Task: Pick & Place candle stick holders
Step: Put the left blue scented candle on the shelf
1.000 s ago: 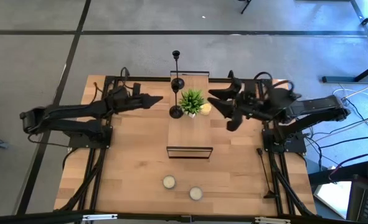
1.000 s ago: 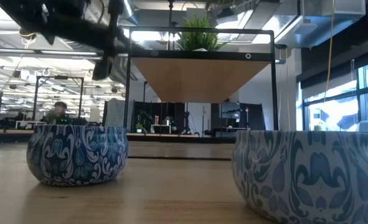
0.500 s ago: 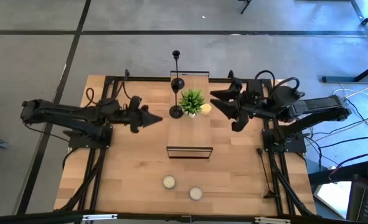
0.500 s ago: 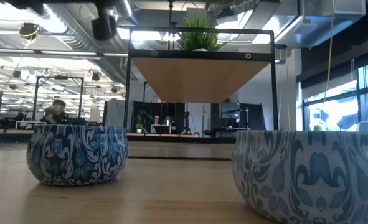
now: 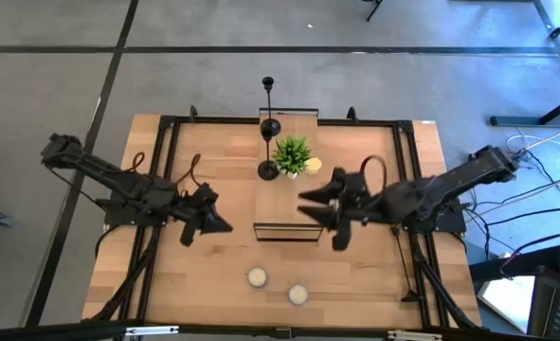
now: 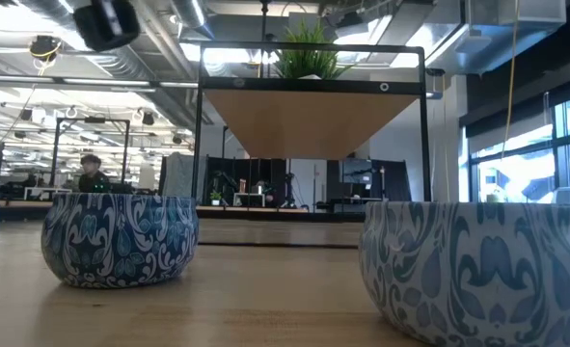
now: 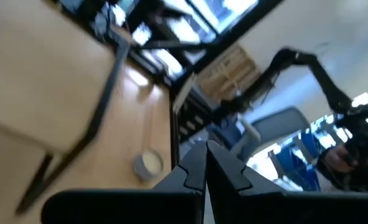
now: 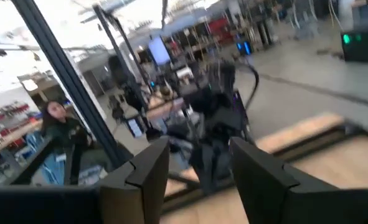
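The black candle stick holders (image 5: 268, 170) stand in a row beside a green plant (image 5: 292, 152) at the far left of a raised wooden shelf (image 5: 289, 199). No gripper touches them. My left gripper (image 5: 218, 225) is shut and empty, out over the table left of the shelf's near end; its fingers meet in the left wrist view (image 7: 205, 158). My right gripper (image 5: 306, 204) hovers over the shelf's near right part, pointing toward the table's left. It is open with nothing between its fingers (image 8: 196, 168).
Two round candle tins (image 5: 257, 277) (image 5: 298, 294) sit near the table's front edge; they fill the low view as blue patterned tins (image 6: 119, 239) (image 6: 477, 275). A small yellow candle (image 5: 314, 166) lies by the plant. The shelf's black frame (image 6: 200, 145) stands mid-table. A person (image 6: 92, 173) is far behind.
My left gripper has swung from beside the candle stick holders toward the table's near edge, staying shut. My right gripper has moved from the far right toward the table's left and near side, coming over the shelf, with its finger gap unchanged. The holders have stayed put.
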